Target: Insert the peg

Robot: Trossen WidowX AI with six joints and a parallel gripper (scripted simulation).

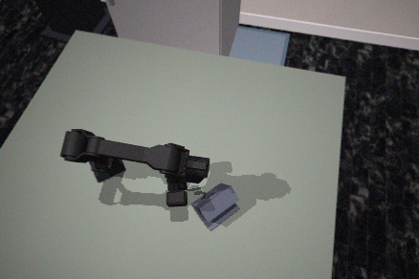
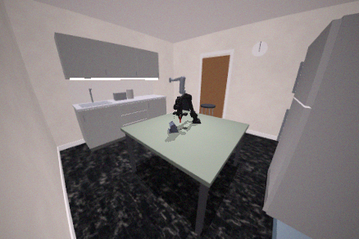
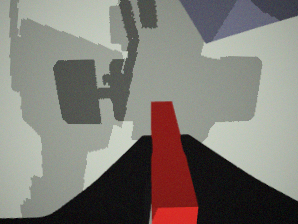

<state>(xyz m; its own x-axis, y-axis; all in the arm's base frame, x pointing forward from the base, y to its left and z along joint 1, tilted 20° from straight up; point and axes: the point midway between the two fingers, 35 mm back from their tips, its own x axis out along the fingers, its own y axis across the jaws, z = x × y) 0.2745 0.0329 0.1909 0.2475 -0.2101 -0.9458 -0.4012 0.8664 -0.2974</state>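
Observation:
My gripper (image 2: pixel 179 117) (image 3: pixel 165 144) is shut on the red peg (image 2: pixel 180 120) (image 3: pixel 168 175), whose free end sticks out past the dark fingertips over the table. The blue-grey block with the sloped panel (image 1: pixel 216 204) (image 2: pixel 172 128) (image 3: pixel 220 17) stands on the table beside the gripper. It shows only partly at the top right of the wrist view, apart from the peg tip. In the top view the arm hides the fingertips and peg. I cannot make out the hole in any view.
The pale green table (image 1: pixel 144 86) (image 2: pixel 210 141) carries the arm's base (image 1: pixel 108 171) and the block. The arm (image 1: pixel 125 149) reaches across above the table, with its shadow around the block. A counter (image 2: pixel 140 110) and a tall grey fridge (image 2: pixel 316 123) stand off the table.

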